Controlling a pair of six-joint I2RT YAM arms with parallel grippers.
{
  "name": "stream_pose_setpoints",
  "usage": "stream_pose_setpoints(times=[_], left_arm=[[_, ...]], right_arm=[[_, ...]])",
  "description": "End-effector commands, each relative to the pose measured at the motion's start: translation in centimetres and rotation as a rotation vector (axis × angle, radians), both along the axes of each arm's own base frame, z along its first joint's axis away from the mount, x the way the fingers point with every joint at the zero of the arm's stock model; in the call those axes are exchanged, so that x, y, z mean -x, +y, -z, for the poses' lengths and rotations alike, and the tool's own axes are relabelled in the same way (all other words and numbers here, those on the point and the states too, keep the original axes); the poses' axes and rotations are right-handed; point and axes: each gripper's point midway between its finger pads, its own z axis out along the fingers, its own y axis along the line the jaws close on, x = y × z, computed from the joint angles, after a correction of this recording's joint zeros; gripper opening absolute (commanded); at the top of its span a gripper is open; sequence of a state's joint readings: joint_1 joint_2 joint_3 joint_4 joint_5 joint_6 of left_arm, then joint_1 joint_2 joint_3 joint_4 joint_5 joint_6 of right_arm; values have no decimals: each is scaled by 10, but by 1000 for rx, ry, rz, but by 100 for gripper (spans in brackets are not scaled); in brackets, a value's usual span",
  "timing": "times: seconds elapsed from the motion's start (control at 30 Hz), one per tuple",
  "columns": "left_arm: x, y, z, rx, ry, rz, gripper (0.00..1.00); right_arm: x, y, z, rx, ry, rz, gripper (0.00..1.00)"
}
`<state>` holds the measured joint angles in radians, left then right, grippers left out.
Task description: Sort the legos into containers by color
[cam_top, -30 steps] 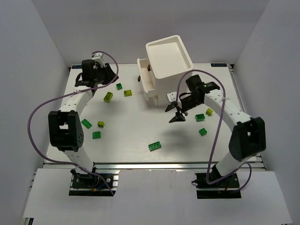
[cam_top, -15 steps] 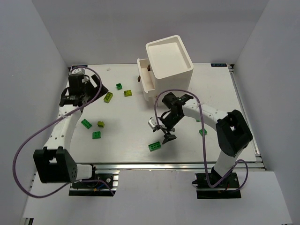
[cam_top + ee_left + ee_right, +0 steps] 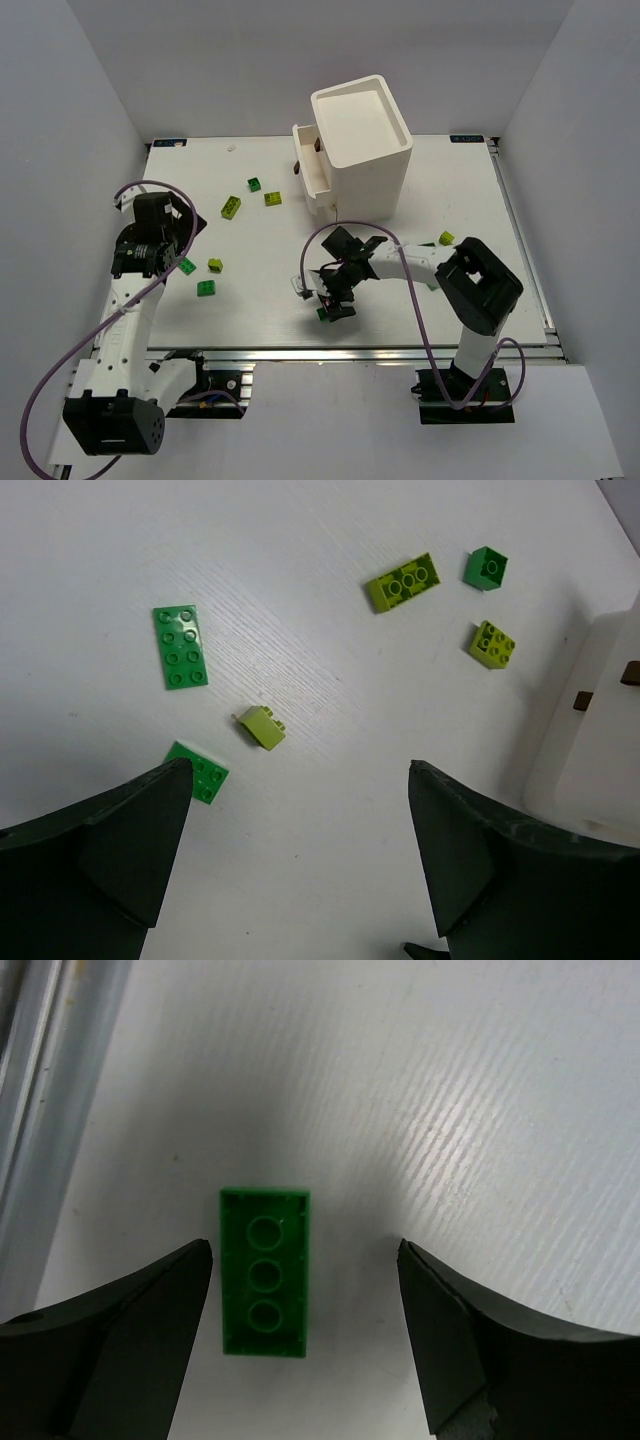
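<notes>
A dark green lego (image 3: pixel 264 1272) lies upside down on the table between the fingers of my open right gripper (image 3: pixel 304 1246), nearer the left finger and untouched. From above, the right gripper (image 3: pixel 332 300) hovers over this brick (image 3: pixel 322 313) near the front edge. My left gripper (image 3: pixel 300 770) hangs wide open and empty high over a green plate (image 3: pixel 181 646), a small yellow-green lego (image 3: pixel 260 727) and a green brick (image 3: pixel 197 770); in the top view this gripper (image 3: pixel 176 250) is at the left. The white cabinet (image 3: pixel 360 150) has one drawer (image 3: pixel 313 172) pulled out.
More legos lie left of the cabinet: a long yellow-green one (image 3: pixel 231 207), a dark green one (image 3: pixel 254 184), a yellow-green one (image 3: pixel 272 199). Another yellow-green brick (image 3: pixel 446 238) sits on the right. The metal front rail (image 3: pixel 40 1110) runs close beside the right gripper.
The left arm swung back from the far left corner toward the near left and its jaws opened wide. The right arm came from beside the cabinet down over the green brick near the front edge.
</notes>
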<state>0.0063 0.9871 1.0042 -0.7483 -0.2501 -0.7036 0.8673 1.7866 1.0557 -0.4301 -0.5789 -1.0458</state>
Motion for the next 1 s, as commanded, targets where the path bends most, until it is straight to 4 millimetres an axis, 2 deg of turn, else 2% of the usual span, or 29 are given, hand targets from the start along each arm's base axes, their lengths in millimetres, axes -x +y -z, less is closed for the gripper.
stream_pose_setpoints(times=[0.0, 0.07, 0.17, 0.2, 0.3, 0.33, 0.37, 0.4, 0.5, 0.53, 0.57, 0.63, 0.7, 0.73, 0.8, 0.83, 0.97], left_arm=[[18, 11, 6, -6, 28, -89, 98], [22, 13, 10, 4, 35, -121, 98], [26, 13, 14, 15, 43, -137, 96], [29, 15, 17, 11, 54, -149, 95], [33, 17, 25, 18, 83, -179, 90], [34, 17, 27, 21, 90, -187, 87], [35, 17, 30, 34, 99, -203, 86], [36, 17, 34, 37, 114, -210, 84], [36, 17, 39, 55, 128, -240, 80], [36, 17, 42, 58, 134, -246, 80], [35, 18, 44, 59, 132, -251, 78], [34, 19, 45, 61, 130, -267, 77], [34, 19, 48, 61, 133, -272, 76], [34, 20, 49, 61, 134, -276, 76], [36, 21, 53, 50, 152, -282, 76], [38, 22, 54, 45, 161, -284, 76], [45, 24, 59, 30, 192, -288, 76]], right_arm=[[-14, 10, 7, 6, -45, 93, 80], [-14, 11, 14, 19, -60, 105, 76], [-10, 7, 18, 42, -52, 96, 60], [-8, 5, 18, 48, -48, 93, 45], [-5, 1, 13, 61, -32, 83, 26], [-4, 1, 9, 58, -30, 82, 14], [-4, 1, 0, 55, -10, 103, 9], [-13, 13, -18, 19, -14, 130, 0], [-38, 37, -70, -44, 34, 318, 0], [-65, 55, -110, -119, -15, 401, 0], [-78, 63, -129, -147, 15, 527, 0], [-117, 83, -179, -264, -74, 645, 0], [-142, 90, -201, -315, -98, 779, 0], [-163, 91, -212, -332, -157, 865, 0], [-185, 88, -219, -343, -181, 1008, 0], [-203, 80, -219, -339, -238, 1108, 0], [-235, 66, -236, -394, -344, 1289, 0]])
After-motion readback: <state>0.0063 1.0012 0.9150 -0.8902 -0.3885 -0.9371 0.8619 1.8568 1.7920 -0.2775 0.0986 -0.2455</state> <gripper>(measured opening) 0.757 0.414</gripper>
